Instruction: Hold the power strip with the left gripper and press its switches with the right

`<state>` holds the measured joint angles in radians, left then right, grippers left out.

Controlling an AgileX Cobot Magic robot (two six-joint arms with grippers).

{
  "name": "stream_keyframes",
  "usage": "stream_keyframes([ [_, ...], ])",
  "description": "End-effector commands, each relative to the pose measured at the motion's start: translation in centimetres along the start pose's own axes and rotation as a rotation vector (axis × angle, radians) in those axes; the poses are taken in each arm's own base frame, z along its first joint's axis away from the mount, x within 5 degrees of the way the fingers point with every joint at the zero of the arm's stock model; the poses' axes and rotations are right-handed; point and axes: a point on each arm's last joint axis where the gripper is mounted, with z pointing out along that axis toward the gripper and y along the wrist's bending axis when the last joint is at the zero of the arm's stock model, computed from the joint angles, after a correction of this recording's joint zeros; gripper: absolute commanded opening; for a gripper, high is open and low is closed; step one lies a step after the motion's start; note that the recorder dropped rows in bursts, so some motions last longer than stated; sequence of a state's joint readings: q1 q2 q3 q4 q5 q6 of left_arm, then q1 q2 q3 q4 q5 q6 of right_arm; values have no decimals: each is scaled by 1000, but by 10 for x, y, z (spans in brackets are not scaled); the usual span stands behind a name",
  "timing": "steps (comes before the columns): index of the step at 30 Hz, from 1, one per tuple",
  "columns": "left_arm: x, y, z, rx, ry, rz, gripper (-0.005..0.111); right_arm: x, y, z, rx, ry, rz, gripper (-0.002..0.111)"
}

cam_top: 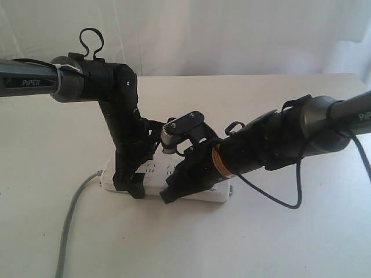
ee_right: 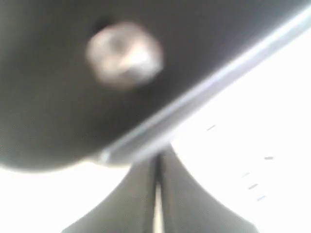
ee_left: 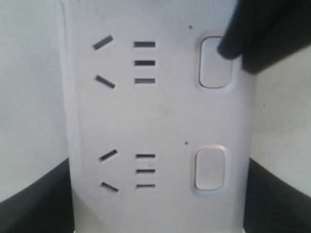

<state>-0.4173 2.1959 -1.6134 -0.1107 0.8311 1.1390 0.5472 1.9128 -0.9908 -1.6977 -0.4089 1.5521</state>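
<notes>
Holding the right end effector clenched on nothing, with fingers pressed flat together, likely making one blunt tip narrow enough for a single button. Laying that tip on the corner of one of the switches, as seen from the other arm's wrist, apparently pressing or just about to; not possible to tell which. Leaving the neighbouring switch uncovered. Straddling the power strip with the left end effector, grasping it across its width with a finger against each long side, presumably pinning it against sliding or tipping under the push. Lying flat on the worktop, mid-scene, with the cord trailing off the left end toward the near edge. Reaching in from opposite sides, avoiding any crossing of arms.
</notes>
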Motion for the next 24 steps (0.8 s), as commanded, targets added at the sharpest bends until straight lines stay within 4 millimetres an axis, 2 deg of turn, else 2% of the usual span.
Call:
stream_keyframes([
  [1,13,-30,73,299,72,-45,0,-18,1,-26,79,-64,-82,0],
  [6,13,-30,73,301,72,-45,0,-21,3,-33,70,-82,-77,0],
  [17,13,-30,73,299,72,-45,0,-2,4,-36,96,-37,-52,0],
  [24,13,-30,73,299,72,-45,0,0,3,-36,116,-32,-52,0],
])
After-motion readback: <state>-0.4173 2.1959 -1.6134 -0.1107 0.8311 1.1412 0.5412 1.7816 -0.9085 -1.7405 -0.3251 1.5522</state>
